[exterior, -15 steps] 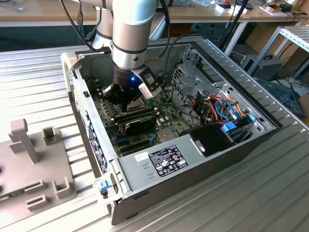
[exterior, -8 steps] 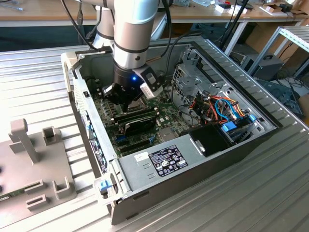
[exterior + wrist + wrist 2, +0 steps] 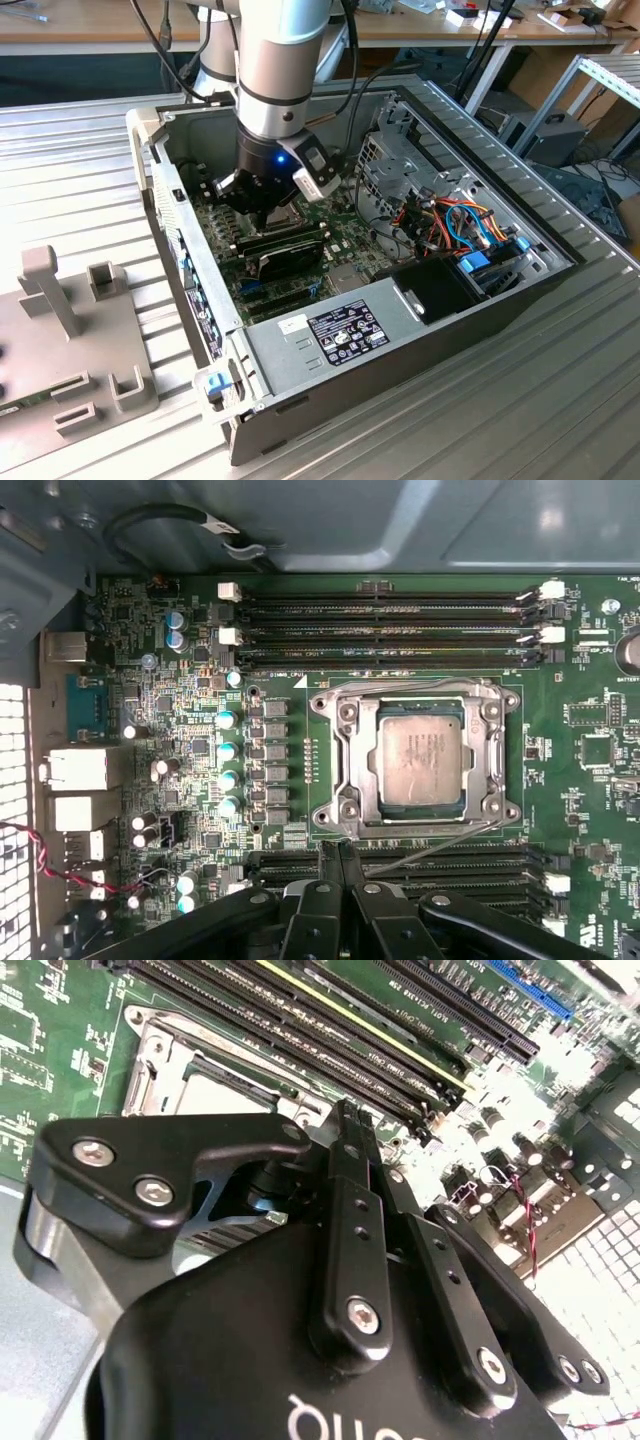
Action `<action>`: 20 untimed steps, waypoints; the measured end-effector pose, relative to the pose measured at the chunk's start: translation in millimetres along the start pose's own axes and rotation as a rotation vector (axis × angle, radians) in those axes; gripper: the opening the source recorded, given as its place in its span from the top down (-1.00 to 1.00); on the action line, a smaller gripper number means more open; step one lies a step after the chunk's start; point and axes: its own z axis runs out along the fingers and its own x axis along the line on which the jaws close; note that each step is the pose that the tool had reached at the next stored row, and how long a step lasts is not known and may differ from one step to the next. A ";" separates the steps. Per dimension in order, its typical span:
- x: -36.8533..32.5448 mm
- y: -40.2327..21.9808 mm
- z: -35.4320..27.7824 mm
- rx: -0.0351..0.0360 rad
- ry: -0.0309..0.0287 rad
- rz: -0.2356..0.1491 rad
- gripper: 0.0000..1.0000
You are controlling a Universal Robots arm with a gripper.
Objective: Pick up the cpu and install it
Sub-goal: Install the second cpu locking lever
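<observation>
Fixture: a grey block with slots and upright posts [image 3: 75, 345] sits on the slatted metal bench [image 3: 70, 160], at the exterior view's left, roughly eight o'clock from the computer case.
Computer case: open-topped tower [image 3: 400, 330] lying on its side on the bench, motherboard facing up.
Arm: grey, round wrist section [image 3: 280, 60] reaching down into the case from twelve o'clock, with a blue light on its lower collar.
Gripper: black gripper [image 3: 262, 203] low over the motherboard; in both wrist views its fingers [image 3: 348, 1170] are pressed together with nothing between them [image 3: 340, 865].
Motherboard: green board [image 3: 160, 720] with long black memory slots [image 3: 390, 615] on either side of the socket.
Socket: square metal frame [image 3: 335, 770] near the board's centre, just beyond the fingertips in the first wrist view.
Cpu: dull silvery-grey chip [image 3: 420, 760] lying flat inside the socket frame, apart from the gripper.
Cables: orange, blue and black wires [image 3: 465, 225] bundled at the case's three o'clock side in the exterior view.
</observation>
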 end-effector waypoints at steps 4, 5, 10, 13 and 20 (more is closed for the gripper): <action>-0.4 -1.6 -0.1 -0.0111 0.0005 0.000 0.79; -0.5 -2.0 -0.1 -0.0152 0.0007 0.000 0.79; -1.3 -4.7 -0.3 -0.0255 0.0013 0.000 0.79; -1.3 -6.1 0.5 -0.0266 0.0015 0.000 0.79; -1.0 -6.9 4.1 -0.0584 0.0019 0.001 0.79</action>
